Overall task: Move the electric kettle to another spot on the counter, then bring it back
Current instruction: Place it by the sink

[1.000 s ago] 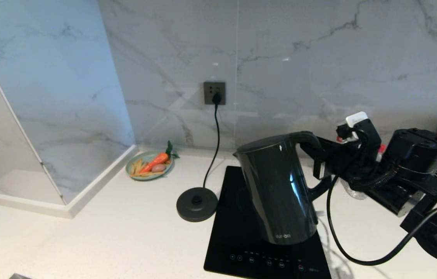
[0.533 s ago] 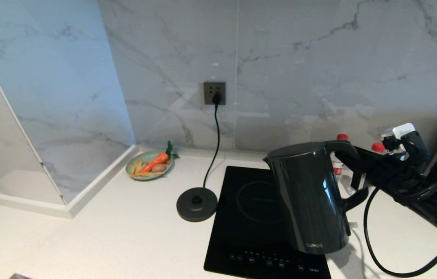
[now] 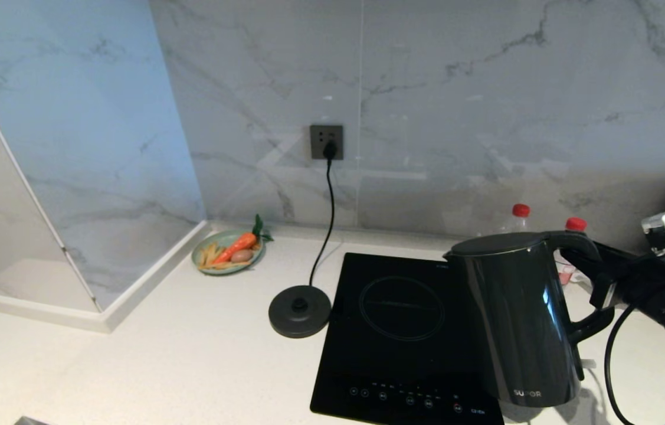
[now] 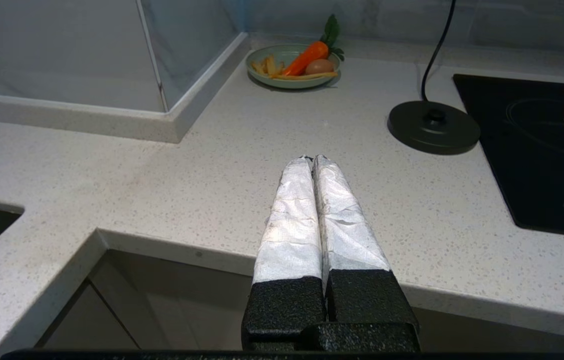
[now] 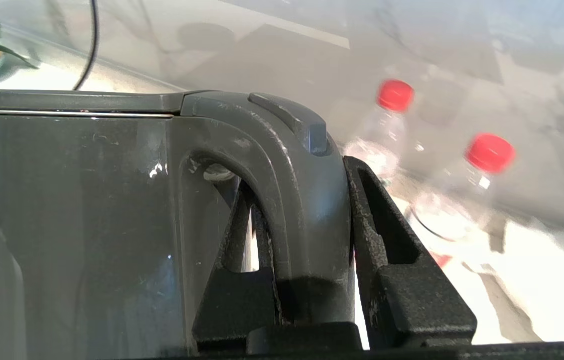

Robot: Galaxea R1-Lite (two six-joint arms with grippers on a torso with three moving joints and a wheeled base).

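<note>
The electric kettle (image 3: 521, 319), glossy black with white lettering near its base, stands upright at the right of the head view, over the cooktop's right edge and the white speckled counter (image 3: 190, 354). Whether its base touches the surface, I cannot tell. My right gripper (image 3: 595, 268) comes in from the right and is shut on the kettle's loop handle (image 5: 302, 190), one finger inside the loop and one outside. In the left wrist view my left gripper (image 4: 313, 159) is shut and empty, parked over the counter's front edge (image 4: 211, 250), away from the kettle.
The round black base disc (image 3: 300, 311) sits left of the black cooktop (image 3: 391, 330), its cord running up to the wall socket (image 3: 326, 141). A green plate (image 3: 228, 251) with a carrot lies at the back. Two red-capped bottles (image 3: 520, 212) stand behind the kettle.
The right gripper has carried the kettle to the right and lower, from over the cooktop's middle to its right edge. The left gripper's earlier state is not shown.
</note>
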